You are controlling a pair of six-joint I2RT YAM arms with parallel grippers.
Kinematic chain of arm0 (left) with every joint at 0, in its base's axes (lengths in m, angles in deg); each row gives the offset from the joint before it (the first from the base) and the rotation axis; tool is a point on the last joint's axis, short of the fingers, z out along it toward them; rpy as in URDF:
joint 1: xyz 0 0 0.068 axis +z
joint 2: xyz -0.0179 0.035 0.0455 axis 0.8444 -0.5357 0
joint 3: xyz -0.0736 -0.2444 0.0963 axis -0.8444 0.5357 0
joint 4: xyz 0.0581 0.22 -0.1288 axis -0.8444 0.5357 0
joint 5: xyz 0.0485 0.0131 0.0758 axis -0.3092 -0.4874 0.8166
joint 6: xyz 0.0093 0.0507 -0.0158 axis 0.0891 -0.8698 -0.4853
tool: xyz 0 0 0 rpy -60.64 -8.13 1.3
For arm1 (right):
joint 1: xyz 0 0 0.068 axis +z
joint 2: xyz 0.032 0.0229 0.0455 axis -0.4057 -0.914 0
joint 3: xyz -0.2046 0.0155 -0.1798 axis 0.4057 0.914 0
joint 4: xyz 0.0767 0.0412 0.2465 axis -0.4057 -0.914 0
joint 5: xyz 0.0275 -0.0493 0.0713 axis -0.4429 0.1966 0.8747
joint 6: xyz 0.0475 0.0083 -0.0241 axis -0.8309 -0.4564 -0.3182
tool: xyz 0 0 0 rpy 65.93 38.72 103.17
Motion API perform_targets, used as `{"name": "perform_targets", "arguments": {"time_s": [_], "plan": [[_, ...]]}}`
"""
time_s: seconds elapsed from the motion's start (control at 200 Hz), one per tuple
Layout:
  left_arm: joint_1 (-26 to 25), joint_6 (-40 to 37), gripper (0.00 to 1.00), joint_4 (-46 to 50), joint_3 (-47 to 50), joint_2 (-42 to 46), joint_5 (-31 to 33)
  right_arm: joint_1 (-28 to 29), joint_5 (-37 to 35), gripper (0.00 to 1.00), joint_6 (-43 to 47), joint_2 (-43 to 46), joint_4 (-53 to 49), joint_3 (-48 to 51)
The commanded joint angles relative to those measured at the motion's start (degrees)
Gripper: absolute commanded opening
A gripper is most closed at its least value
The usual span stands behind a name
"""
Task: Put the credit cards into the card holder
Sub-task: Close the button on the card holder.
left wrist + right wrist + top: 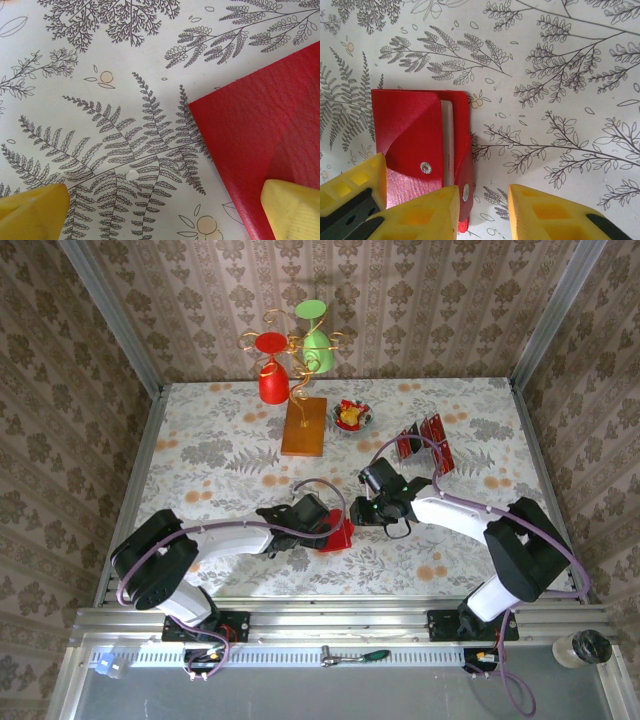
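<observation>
Red card holder (410, 130) was found mid-table, flap folded. Left gripper (165, 200) was spread wide and right gripper (485, 200) narrowly parted, nothing held. Credit cards (425, 445) were left well apart. Judged: holder to be pinned flat before flap is lifted.

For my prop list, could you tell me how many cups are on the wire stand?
2: a red cup on the left and a green cup higher, to its right. None seems hidden.

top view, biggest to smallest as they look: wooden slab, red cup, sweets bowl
1. wooden slab
2. red cup, though it hangs nearer the camera
3. sweets bowl, close to the cup, so that pair is unsure
</observation>
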Motion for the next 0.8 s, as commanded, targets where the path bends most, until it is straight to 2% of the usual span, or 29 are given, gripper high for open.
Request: {"name": "perform_targets", "arguments": {"time_s": [0.0, 0.285, 0.51, 0.79], "plan": [[-0.8, -1.2, 1.0, 1.0, 0.8, -0.9, -0.6, 0.3, 1.4, 0.29, 0.9, -1.0, -0.2, -1.8], [-1.0, -1.0, 1.0, 0.3, 1.8, -0.5, -0.9, 0.6, 1.9, 0.25, 0.4, -1.4, 0.0, -2.1], [-1.1, -0.7, 1.0, 0.1, 2.2, -0.3, -0.8, 1.2, 1.5, 0.3, -0.4, 1.3, -0.4, -2.6], [-1.1, -0.5, 1.0, 0.1, 2.4, -0.2, -0.9, 2.3, 0.7, 0.34, -0.4, 0.0, -0.9, -3.6]]}}
